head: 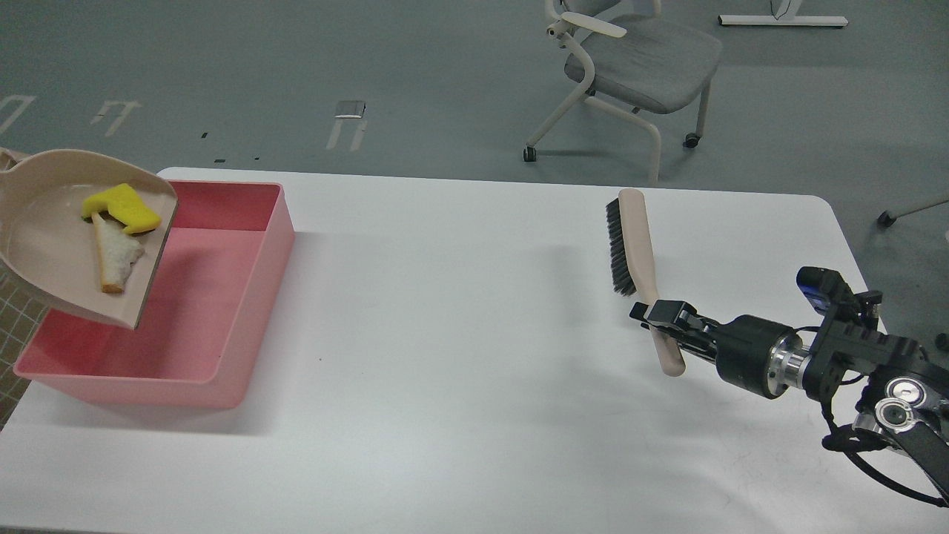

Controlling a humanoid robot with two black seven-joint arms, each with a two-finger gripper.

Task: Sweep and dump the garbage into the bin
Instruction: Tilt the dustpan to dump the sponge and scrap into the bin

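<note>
A beige dustpan hangs tilted above the left part of the pink bin. The garbage lies in it: a yellow sponge chunk and a torn white bread slice, both near the pan's lip. My left gripper is out of view past the left edge, where the pan's handle leaves the frame. My right gripper is shut on the beige handle of a black-bristled brush, which points away across the white table.
The bin stands at the table's far left, close to the left and back edges. A grey office chair stands on the floor beyond the table. A tan gridded surface shows at the left edge.
</note>
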